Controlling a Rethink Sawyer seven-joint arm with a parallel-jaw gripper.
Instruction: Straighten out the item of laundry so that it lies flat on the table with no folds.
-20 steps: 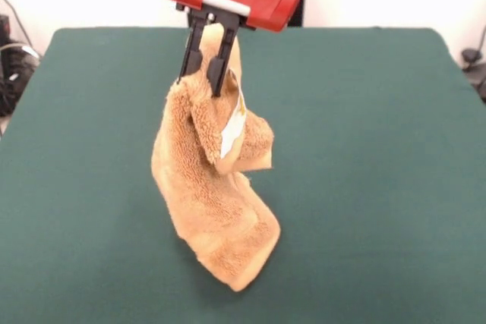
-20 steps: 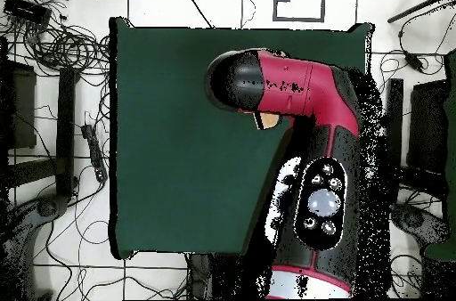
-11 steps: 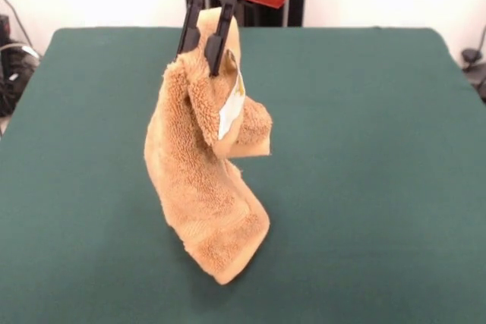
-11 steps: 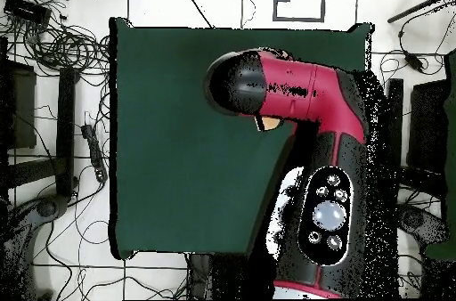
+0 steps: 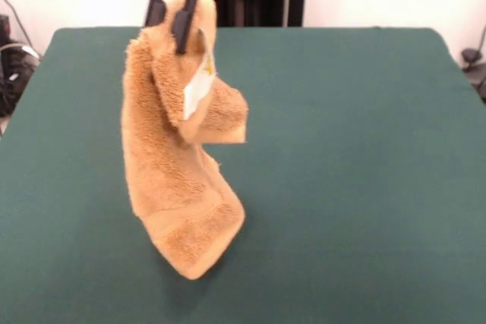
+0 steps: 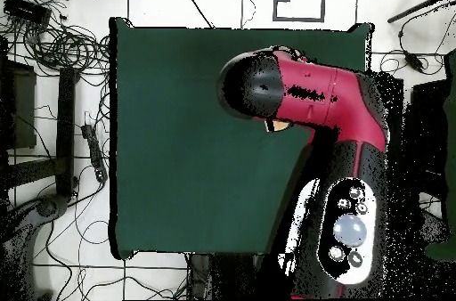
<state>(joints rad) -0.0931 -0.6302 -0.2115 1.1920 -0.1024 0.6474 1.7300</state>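
The gripper (image 5: 173,14) pinches the towel (image 5: 181,165), which hangs crumpled below it over the table (image 5: 364,149); seen from above, the arm (image 6: 312,110) hides it.

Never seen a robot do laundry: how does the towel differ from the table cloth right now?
The towel is orange-tan and shaggy; the table covering is dark green and smooth. The towel hangs bunched and folded from the pincer, while the table's cover lies flat. The towel is far smaller than the table. Both are cloth.
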